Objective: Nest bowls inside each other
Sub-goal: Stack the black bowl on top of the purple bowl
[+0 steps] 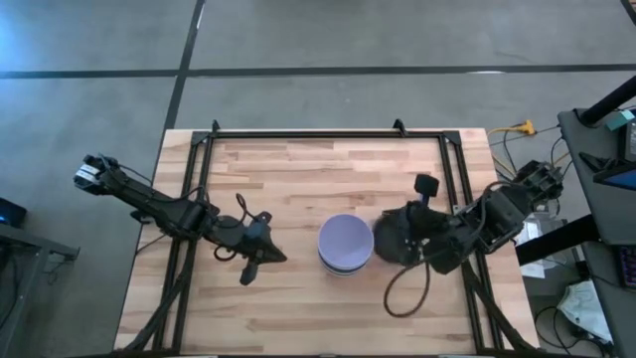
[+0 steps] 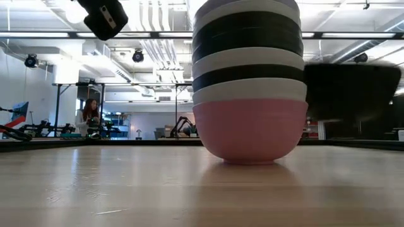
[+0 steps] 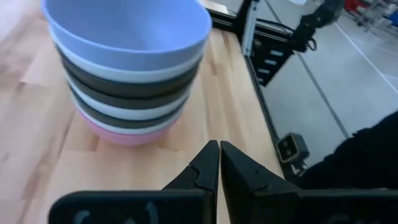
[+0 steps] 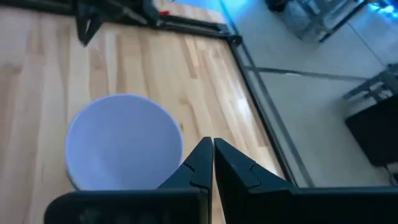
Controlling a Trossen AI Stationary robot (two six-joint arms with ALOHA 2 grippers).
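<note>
One nested stack of bowls (image 1: 345, 244) stands right of the table's middle. The pink bowl (image 2: 249, 135) is at the bottom, base on the wood. Several white and black bowls sit in it, and the lavender bowl (image 3: 124, 25) (image 4: 124, 146) is on top. My left gripper (image 1: 281, 258) (image 3: 219, 144) is shut and empty, a short way left of the stack and pointing at it. My right gripper (image 1: 383, 242) (image 4: 212, 142) is also shut and empty. It hangs above table level just right of the stack, showing as a dark block (image 2: 353, 91) in the low view.
A black rail frame (image 1: 318, 132) runs along the table's far edge and both sides. A cable loop (image 1: 402, 293) hangs under the right arm. Bare wood (image 1: 328, 318) lies near and far of the stack. A person (image 2: 88, 113) sits far off in the room behind.
</note>
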